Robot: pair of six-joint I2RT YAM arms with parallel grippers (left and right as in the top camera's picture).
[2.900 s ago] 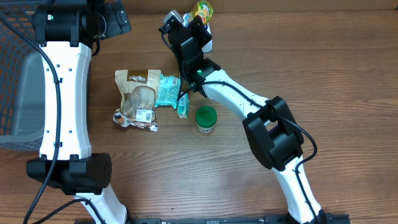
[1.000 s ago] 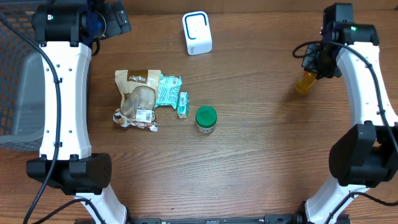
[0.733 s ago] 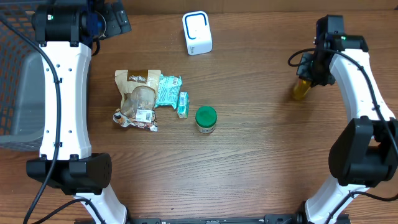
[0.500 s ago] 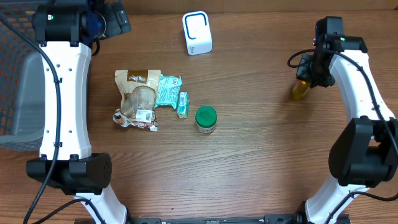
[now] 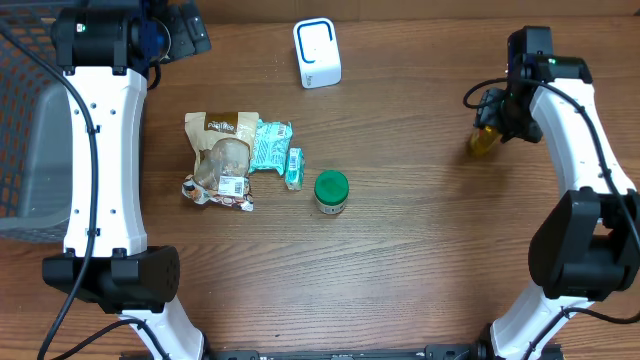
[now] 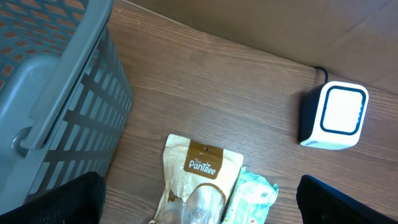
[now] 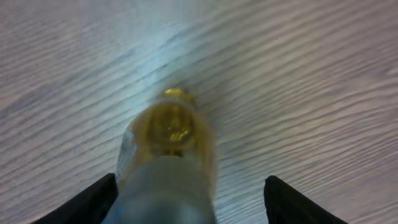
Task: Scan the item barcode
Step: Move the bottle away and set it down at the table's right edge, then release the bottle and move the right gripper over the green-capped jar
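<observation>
- The bottle (image 5: 482,144) stands on the worktop (image 5: 400,260) at far right, between the right claw's (image 5: 488,122) fingers, its long axis pointing into the claw.
- Right claw: spread, not clamping the bottle.
- Left claw: spread wide, empty, well apart at far left.

Bottle (image 7: 166,155) blurred in wrist view, near end cut off by bottom edge; overhead, right gripper (image 5: 497,115) hides its top. Basket (image 5: 20,130) cut off at left edge. Pouch (image 5: 222,160) barcode too small to read.
</observation>
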